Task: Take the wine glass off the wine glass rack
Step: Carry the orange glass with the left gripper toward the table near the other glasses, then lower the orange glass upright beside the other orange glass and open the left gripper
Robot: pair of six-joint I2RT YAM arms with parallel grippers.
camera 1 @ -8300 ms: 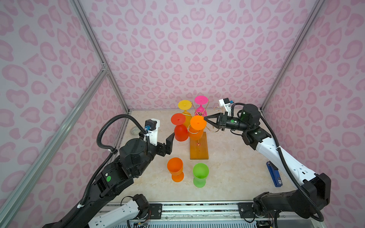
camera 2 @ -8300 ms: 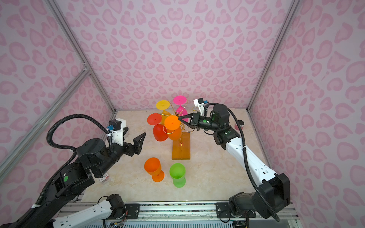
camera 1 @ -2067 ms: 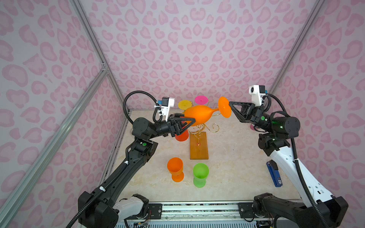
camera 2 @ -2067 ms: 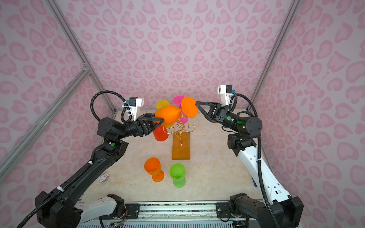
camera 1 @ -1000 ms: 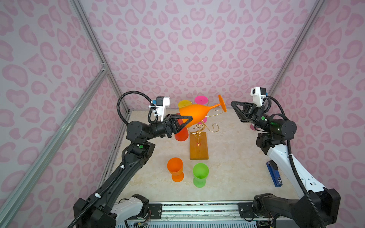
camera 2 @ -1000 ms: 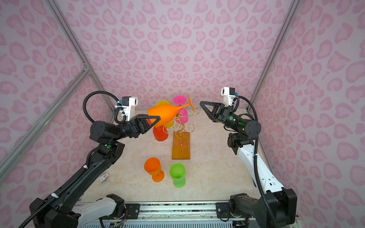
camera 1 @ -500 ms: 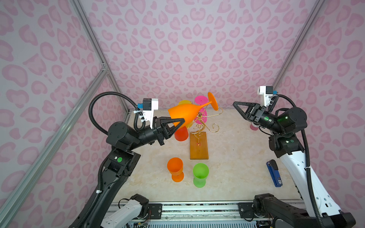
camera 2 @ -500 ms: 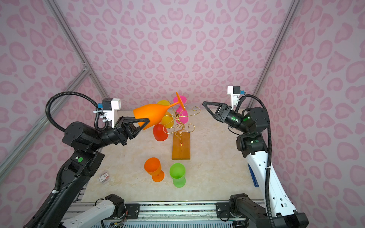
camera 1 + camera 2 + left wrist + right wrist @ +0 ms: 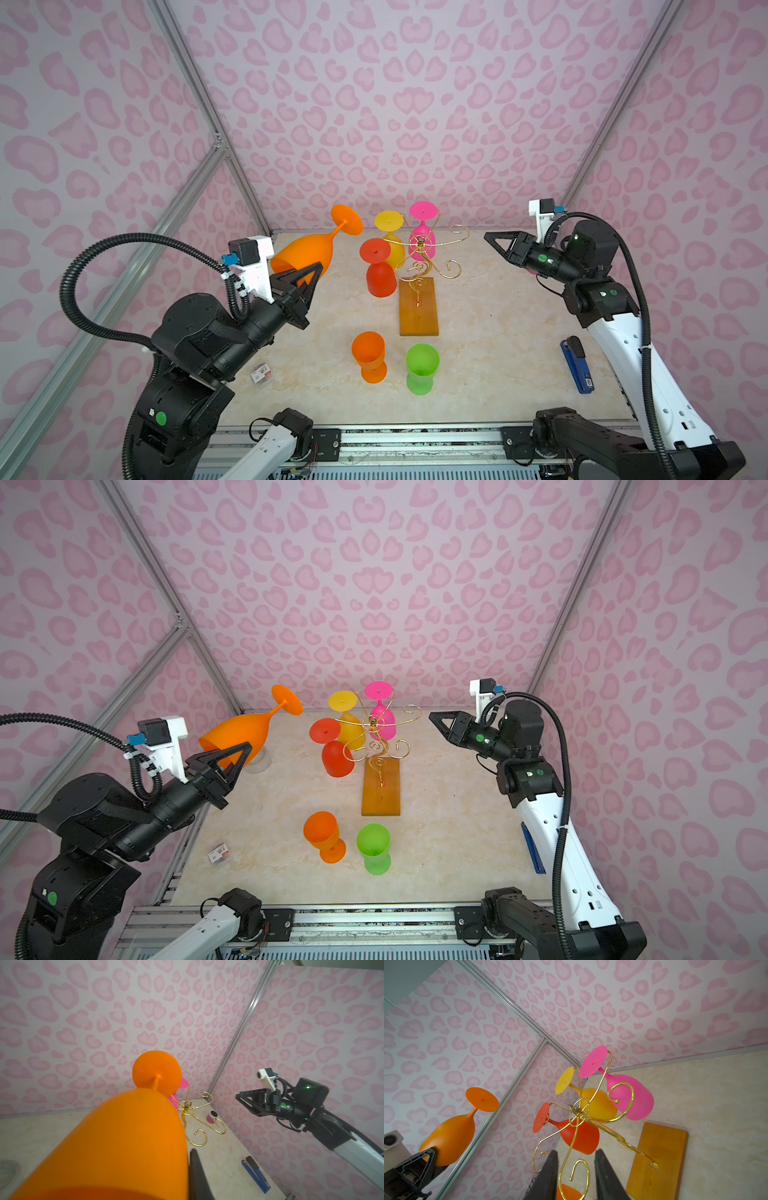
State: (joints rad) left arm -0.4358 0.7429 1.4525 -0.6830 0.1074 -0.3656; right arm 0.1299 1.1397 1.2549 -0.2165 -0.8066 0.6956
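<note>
Table [image 9: 498,353]: I am seeing a pale marble-look top. A second orange glass [image 9: 369,360] and a green glass [image 9: 422,368] are standing upright near the front.
Wine glass rack [image 9: 419,307]: it is standing mid-table on its wooden base. A red glass [image 9: 380,278], a yellow glass [image 9: 388,222] and a pink glass [image 9: 423,211] are hanging foot-up on the gold arms.
Orange wine glass [image 9: 305,251]: it is already off the rack, in the air to the left and well apart from it. It is tilting, with the foot toward the back wall.
Handling: I am judging it as light, stiff plastic with a smooth, rather slippery skin. The thin stem is looking like the weak part.
Where to hold: the bowl near the rim is offering the broadest surface.
Left claw [image 9: 309,278]: it is clamping the bowl at the rim end. I cannot tell whether one finger is going inside.
Right claw [image 9: 492,241]: it is hovering right of the rack with its jaws partly apart, carrying nothing.
</note>
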